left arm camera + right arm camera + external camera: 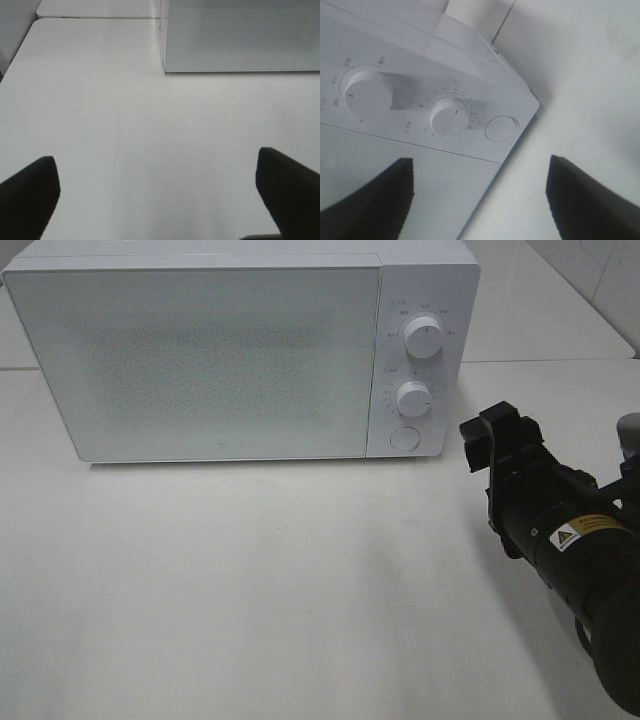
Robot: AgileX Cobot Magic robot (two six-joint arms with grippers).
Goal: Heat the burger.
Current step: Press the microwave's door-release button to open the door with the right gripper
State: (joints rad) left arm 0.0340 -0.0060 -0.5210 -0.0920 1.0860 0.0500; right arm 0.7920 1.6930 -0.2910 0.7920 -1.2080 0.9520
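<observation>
White counter (250, 580) is filling the shot, and the white microwave (430, 275) is sitting at the back of it with its frosted door (200, 360) shut. The right arm (570, 550) is hanging just off the control-panel corner. The right jaws are standing wide apart, gripping nothing, and in the wrist view they are framing the lower knob (449, 116) and the round button (501, 128). The left jaws are gaping too, empty, hovering over the counter near the door's lower corner.

Judging by that pose, the panel is the business here: either the button to pop the door, or a knob to set the heat. To do it well, the right arm is needing to square up first, since its wrist view is showing the panel at a slant. For the button, closing the jaws and pressing dead centre with the tips is looking safest. For a knob, the jaws should be straddling it evenly before pinching, then turning about its axis, so the upper knob (367, 94) is not getting nudged.

And the burger? It is not showing in any view, neither on the counter nor between either pair of jaws. It may be sitting behind that frosted door, but the door is giving nothing away.
</observation>
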